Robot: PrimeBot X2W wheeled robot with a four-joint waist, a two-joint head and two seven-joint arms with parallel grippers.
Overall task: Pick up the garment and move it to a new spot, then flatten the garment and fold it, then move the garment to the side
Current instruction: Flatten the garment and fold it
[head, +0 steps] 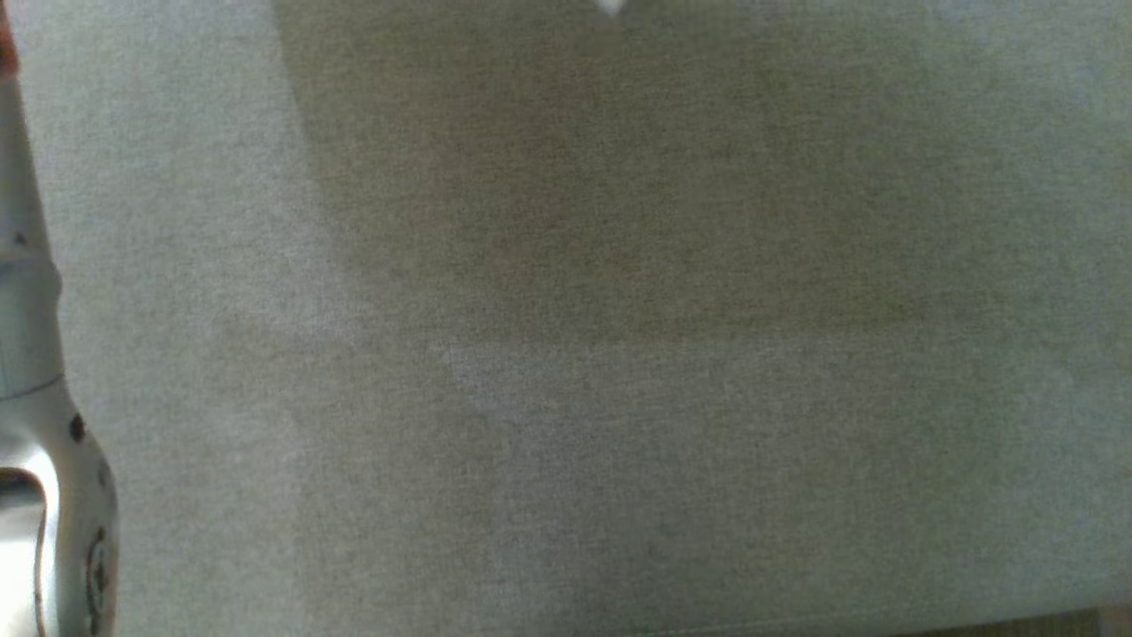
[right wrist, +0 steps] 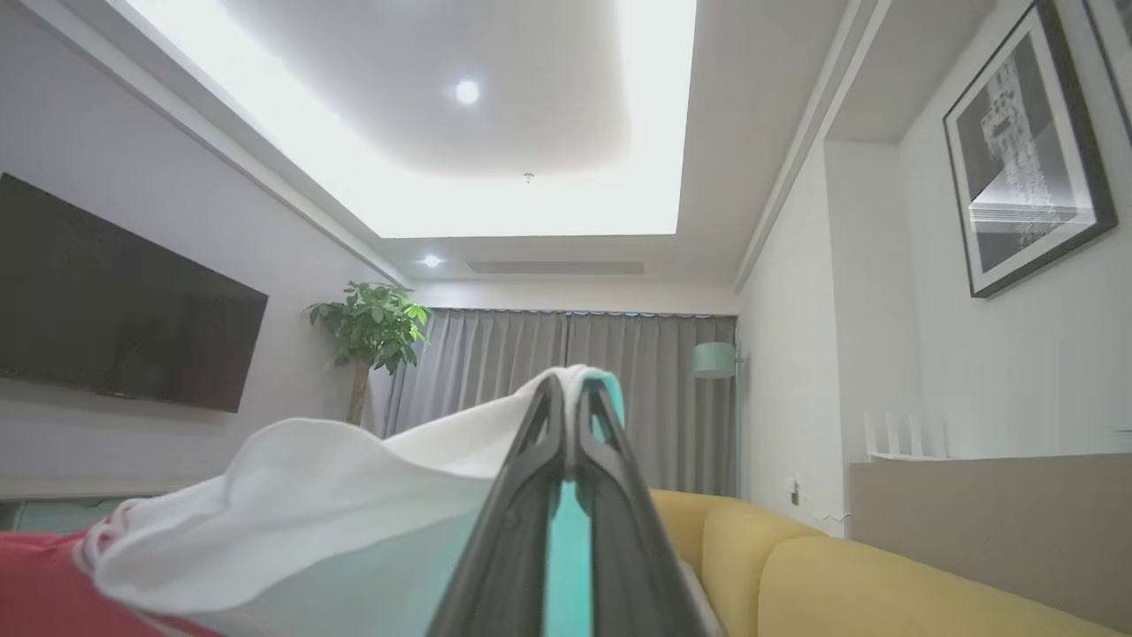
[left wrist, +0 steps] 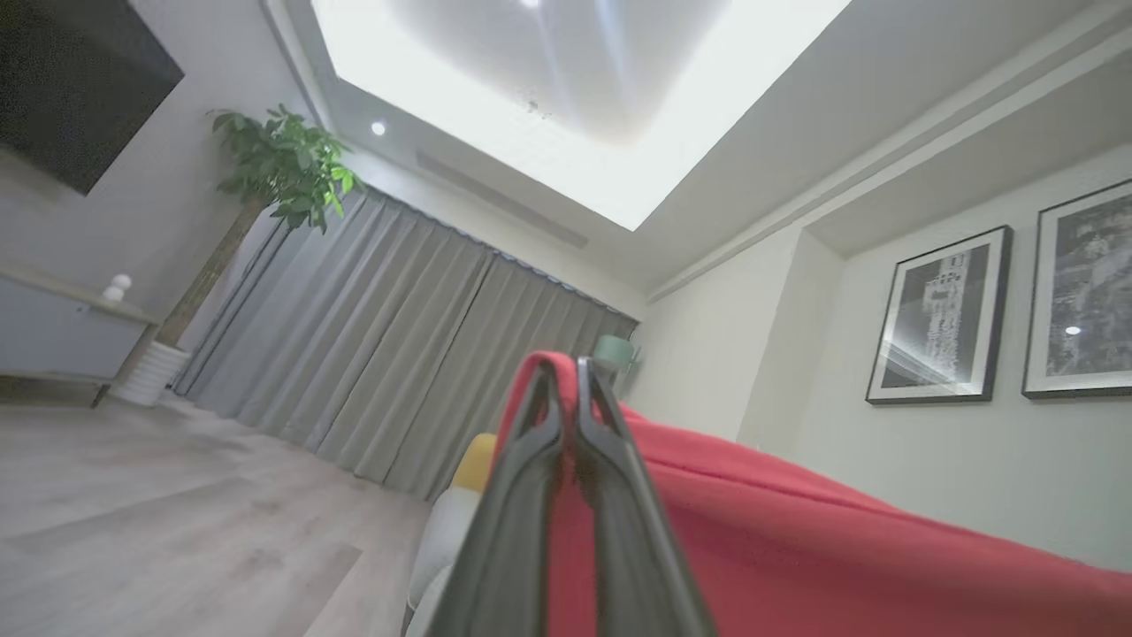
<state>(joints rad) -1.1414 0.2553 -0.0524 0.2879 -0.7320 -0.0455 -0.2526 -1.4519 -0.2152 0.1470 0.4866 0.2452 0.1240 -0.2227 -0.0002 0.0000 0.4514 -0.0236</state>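
Observation:
The garment (left wrist: pixel 796 548) is red in the left wrist view, stretching away to the right from my left gripper (left wrist: pixel 570 363), whose fingers are shut on its edge. In the right wrist view the garment (right wrist: pixel 309 495) shows a white and teal part with red at the lower left, and my right gripper (right wrist: pixel 570 380) is shut on that white and teal edge. Both grippers point forward, tilted a little up. In the head view my pale left forearm (head: pixel 35 398) rises along the left edge, with a red sliver (head: pixel 7 44) at its top.
A grey-green woven surface (head: pixel 619 354) lies below the head camera. A yellow sofa (right wrist: pixel 840 584) sits at the right, with a low wall behind it. Grey curtains (left wrist: pixel 371 354), a potted plant (left wrist: pixel 283 168), a wall screen (right wrist: pixel 115 318) and wooden floor (left wrist: pixel 177 513) lie beyond.

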